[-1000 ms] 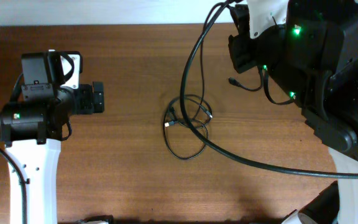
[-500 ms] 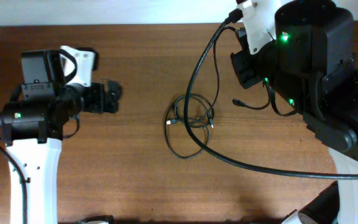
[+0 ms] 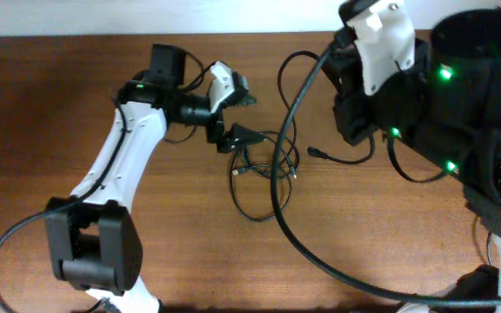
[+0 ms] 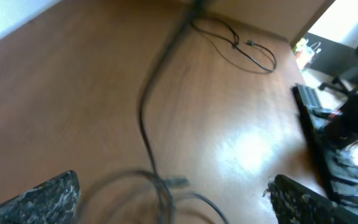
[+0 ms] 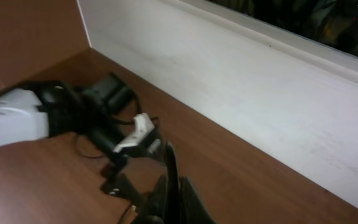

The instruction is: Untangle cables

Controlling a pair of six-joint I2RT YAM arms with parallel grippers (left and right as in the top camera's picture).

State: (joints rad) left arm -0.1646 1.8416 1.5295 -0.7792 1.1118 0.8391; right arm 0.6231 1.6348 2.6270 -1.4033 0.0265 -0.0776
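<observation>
A knot of thin black cables (image 3: 259, 174) lies at the centre of the brown bench (image 3: 190, 261) in the overhead view, its loops overlapping and a small plug end showing on its left edge. The left arm (image 3: 120, 165) stretches from the lower left of the frame up to the knot's upper left, where the left arm's fingers (image 3: 238, 136) are spread wide just beside the top loops. The left wrist view shows both finger pads at the bottom corners of the frame with nothing gripped between them. Blurred cable loops fill the gap at the bottom edge, above the bare wood. A strand (image 3: 342, 160) with a plug end hangs from the right arm's fingers, to the right of the knot. It curves up under the bulky black right arm (image 3: 442, 113) in the upper right, which shows green lights. A thick black wire (image 3: 320, 222) sweeps from that arm down past the right side of the knot toward the bottom of the frame. The right arm's fingers (image 5: 168, 180) appear only as a dark, narrow shape at the bottom centre of the right wrist view, in front of the brown bench. They are shut and have hold of the strand.
</observation>
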